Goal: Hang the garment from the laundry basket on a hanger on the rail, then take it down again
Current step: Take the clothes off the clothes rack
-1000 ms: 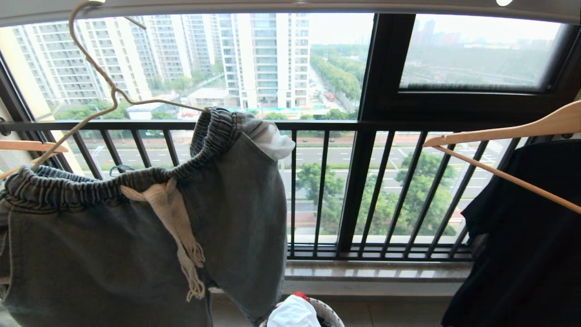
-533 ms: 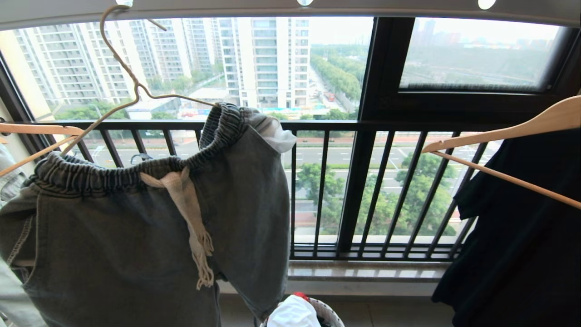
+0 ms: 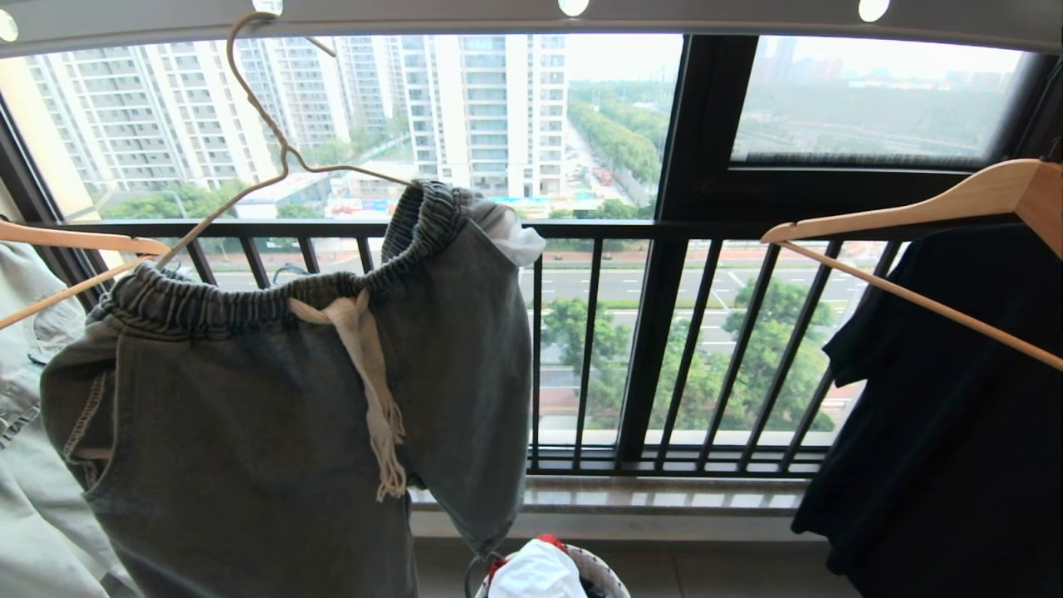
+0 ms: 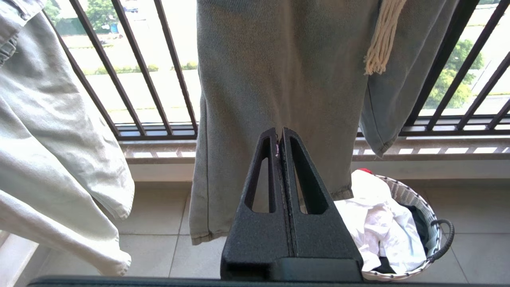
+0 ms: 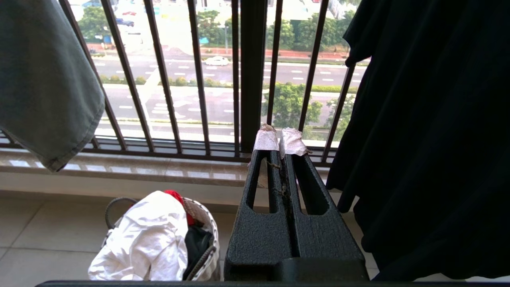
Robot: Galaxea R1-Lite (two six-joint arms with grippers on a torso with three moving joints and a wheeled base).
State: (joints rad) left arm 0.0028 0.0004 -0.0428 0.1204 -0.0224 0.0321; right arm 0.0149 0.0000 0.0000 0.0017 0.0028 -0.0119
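Overhead, shorts (image 3: 274,415) (jaws empty, below)

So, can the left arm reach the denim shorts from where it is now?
Probably yes: the shut left claw points at the hanging denim shorts, with nothing between them. It must open first.

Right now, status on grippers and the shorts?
Left gripper and right gripper shut, empty. Shorts on wire hanger, hooked on rail. Nothing blocking.

basket (image 3: 600,571) cut off, black shirt (image 3: 955,415) — cropped
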